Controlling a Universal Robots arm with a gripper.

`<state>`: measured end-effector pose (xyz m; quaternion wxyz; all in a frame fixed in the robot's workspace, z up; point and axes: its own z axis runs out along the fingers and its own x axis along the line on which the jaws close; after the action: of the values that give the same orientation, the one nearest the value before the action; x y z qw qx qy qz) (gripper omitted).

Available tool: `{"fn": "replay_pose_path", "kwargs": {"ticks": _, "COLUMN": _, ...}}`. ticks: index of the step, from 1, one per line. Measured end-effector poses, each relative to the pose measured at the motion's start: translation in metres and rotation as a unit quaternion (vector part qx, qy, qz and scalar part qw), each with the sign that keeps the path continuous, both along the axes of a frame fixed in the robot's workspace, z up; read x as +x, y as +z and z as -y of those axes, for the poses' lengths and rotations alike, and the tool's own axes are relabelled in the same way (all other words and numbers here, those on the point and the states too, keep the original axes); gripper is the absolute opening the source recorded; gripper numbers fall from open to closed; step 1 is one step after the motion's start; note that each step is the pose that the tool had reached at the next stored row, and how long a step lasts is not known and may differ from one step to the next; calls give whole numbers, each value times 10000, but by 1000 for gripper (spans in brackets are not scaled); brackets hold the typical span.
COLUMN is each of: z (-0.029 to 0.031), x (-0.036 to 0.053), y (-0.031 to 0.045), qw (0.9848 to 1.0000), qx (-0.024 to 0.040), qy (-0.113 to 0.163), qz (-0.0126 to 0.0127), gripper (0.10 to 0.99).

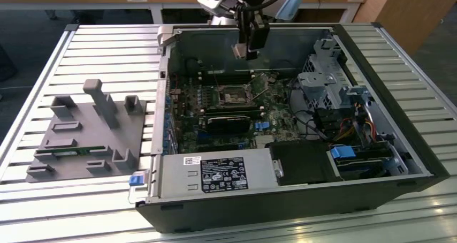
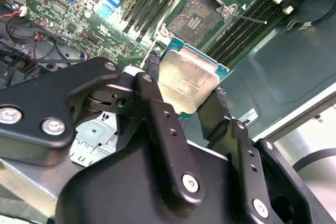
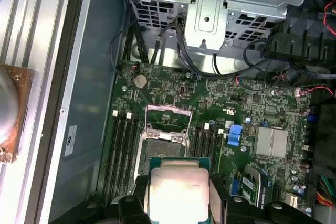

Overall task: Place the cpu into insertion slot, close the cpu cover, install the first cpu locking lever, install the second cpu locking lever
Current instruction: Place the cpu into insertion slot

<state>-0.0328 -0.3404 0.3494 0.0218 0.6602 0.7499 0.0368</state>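
My gripper (image 1: 245,52) hangs inside the open computer case, above the motherboard, shut on the cpu (image 1: 241,51). In both wrist views the cpu (image 2: 187,80) (image 3: 178,188) is a silver-topped square chip with a green edge, clamped between the two black fingers (image 2: 153,66). The insertion slot (image 2: 195,17) (image 3: 160,148) (image 1: 232,96) lies open below and ahead of the chip, its dark contact field exposed. The cpu cover (image 3: 167,114) stands tipped up at the slot's far side. A thin wire lever (image 2: 248,18) sticks out beside the slot.
Memory slots (image 3: 122,150) flank the socket. A black block (image 1: 228,123), a power supply (image 1: 214,173) and a metal drive cage (image 1: 321,82) crowd the case. A grey fixture (image 1: 85,130) sits on the slatted table at the exterior view's left. A copper-edged part (image 3: 10,114) lies outside the case wall.
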Motion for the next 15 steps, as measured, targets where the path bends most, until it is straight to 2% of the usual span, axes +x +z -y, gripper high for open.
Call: {"fn": "replay_pose_path", "kwargs": {"ticks": 15, "z": 0, "x": -1, "y": -37, "qw": 10000, "qx": 0, "qy": -20, "qz": 0, "gripper": 541}}
